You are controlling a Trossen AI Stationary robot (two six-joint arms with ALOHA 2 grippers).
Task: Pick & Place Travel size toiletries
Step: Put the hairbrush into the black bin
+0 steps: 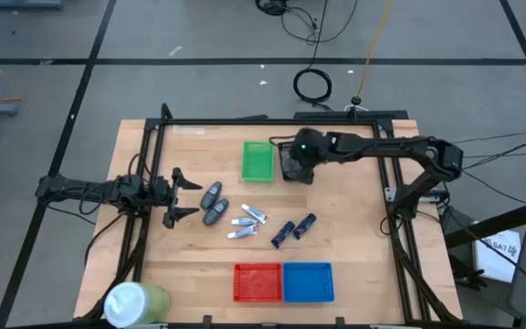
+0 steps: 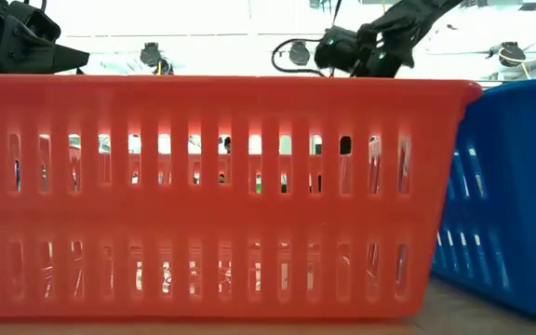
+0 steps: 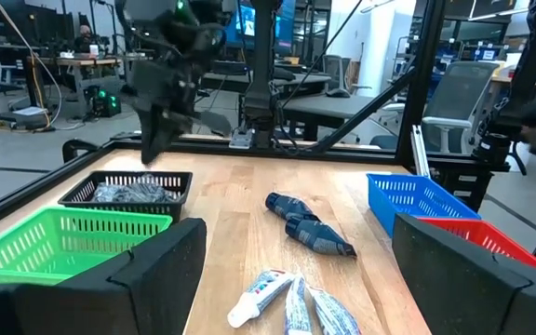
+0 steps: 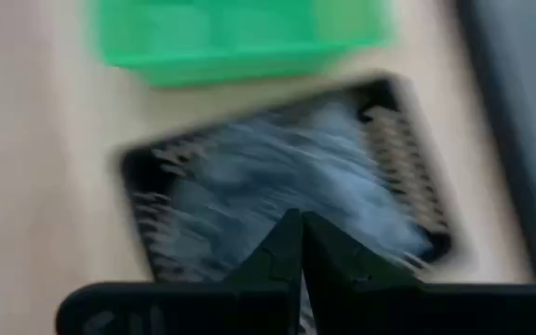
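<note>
Left gripper (image 1: 188, 196): fingers spread wide, nothing held, just beside the two grey oval containers (image 1: 213, 203). Right gripper (image 4: 301, 244): fingers pressed together, nothing seen held, poised over the black tray (image 1: 296, 164). White-silver tubes (image 1: 247, 222) and dark navy tubes (image 1: 293, 228) were laid mid-table.

The worktop (image 1: 354, 265) is pale wood with visible plank seams and a smooth, faintly satin finish, framed by matt black metal rails (image 1: 245, 122). The red tray (image 2: 212, 195), blue tray (image 2: 515, 195) and green tray (image 3: 54, 247) look like moulded plastic with slotted walls and a slight sheen, and the black tray (image 3: 128, 191) is slotted dark plastic too. The white-silver tubes (image 3: 291, 298) have a glossy, foil-like skin, the dark navy tubes (image 3: 310, 228) a smooth soft gloss, and the left pincer's fingers (image 3: 161, 270) are matt black.
</note>
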